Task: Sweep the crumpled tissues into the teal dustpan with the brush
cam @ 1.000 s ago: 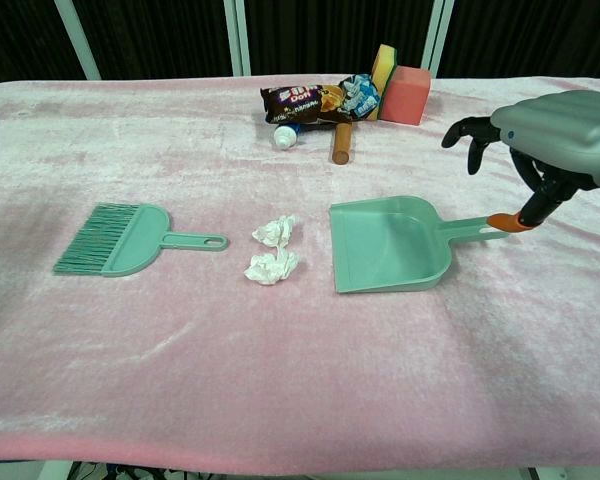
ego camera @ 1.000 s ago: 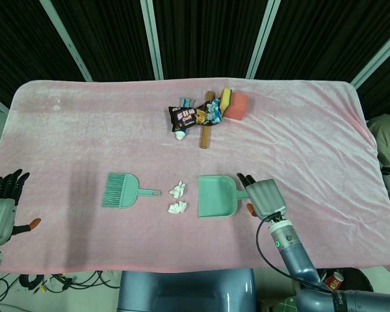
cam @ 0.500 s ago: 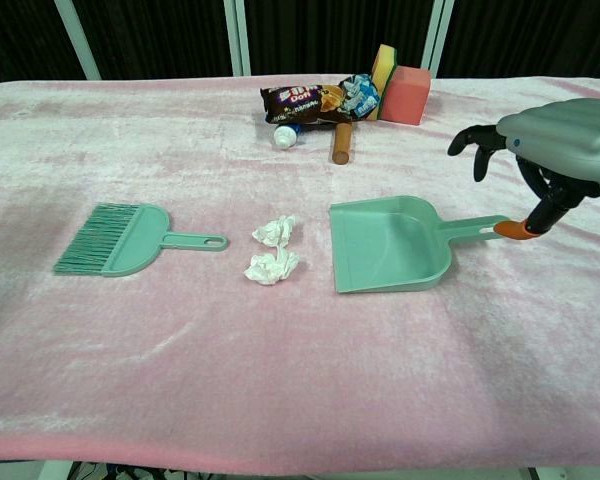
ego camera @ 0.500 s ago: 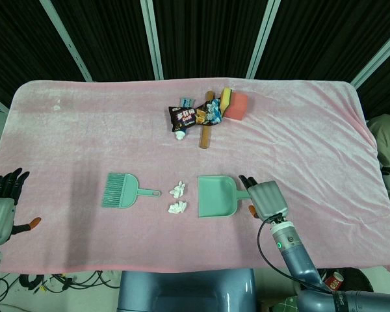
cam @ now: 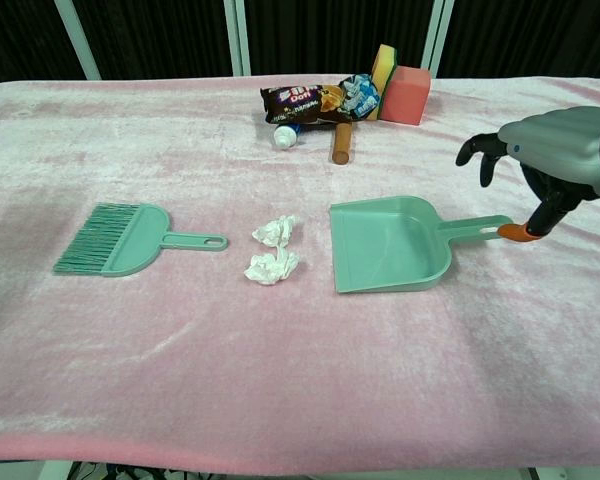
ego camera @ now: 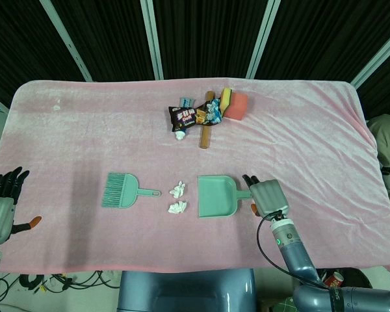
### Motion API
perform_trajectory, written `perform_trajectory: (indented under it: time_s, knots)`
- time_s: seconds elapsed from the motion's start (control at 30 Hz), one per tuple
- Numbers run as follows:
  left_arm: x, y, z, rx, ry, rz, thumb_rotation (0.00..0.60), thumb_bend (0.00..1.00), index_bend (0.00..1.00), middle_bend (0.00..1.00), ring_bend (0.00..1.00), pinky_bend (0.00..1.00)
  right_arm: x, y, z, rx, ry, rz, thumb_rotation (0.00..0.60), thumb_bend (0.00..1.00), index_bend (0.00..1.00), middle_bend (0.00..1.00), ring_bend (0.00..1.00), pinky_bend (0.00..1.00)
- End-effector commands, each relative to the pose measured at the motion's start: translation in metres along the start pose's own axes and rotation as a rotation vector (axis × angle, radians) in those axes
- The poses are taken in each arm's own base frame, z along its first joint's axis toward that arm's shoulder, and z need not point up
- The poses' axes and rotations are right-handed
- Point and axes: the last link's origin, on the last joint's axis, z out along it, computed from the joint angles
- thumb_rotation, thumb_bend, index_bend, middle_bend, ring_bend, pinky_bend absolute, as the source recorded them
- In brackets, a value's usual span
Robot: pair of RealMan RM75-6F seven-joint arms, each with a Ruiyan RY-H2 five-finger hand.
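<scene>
Pink cloth [ego camera: 84, 123] — snack bag [ego camera: 192, 116], sponge [ego camera: 235, 104], far side.

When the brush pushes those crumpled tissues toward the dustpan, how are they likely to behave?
The two crumpled tissues look small, loose and airy, so they are probably very light and may tumble or skip ahead of the brush. The fuzzy pink cloth could snag them a little. The dustpan also looks like thin plastic and might slide if nudged, with no hand holding it.
</scene>
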Motion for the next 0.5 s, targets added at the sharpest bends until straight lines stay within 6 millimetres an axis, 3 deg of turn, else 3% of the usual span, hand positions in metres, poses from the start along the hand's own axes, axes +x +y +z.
perform_trajectory:
  time_s: [0.03,0.5]
  knots:
    - [0.0,0.0,0.001,-0.003,0.0,0.002,0.6,0.01,0.0,0.0,0.0,0.0,-0.004,0.0,0.004,-0.013,-0.017,-0.01,0.6,0.24,0.23,0.3,0.66,0.81]
    - [-0.005,-0.001,0.001,0.007,-0.016,0.019,0.6,0.01,0.0,0.0,0.0,0.0,-0.02,-0.001,0.02,-0.049,-0.049,-0.02,0.6,0.26,0.35,0.37,0.66,0.81]
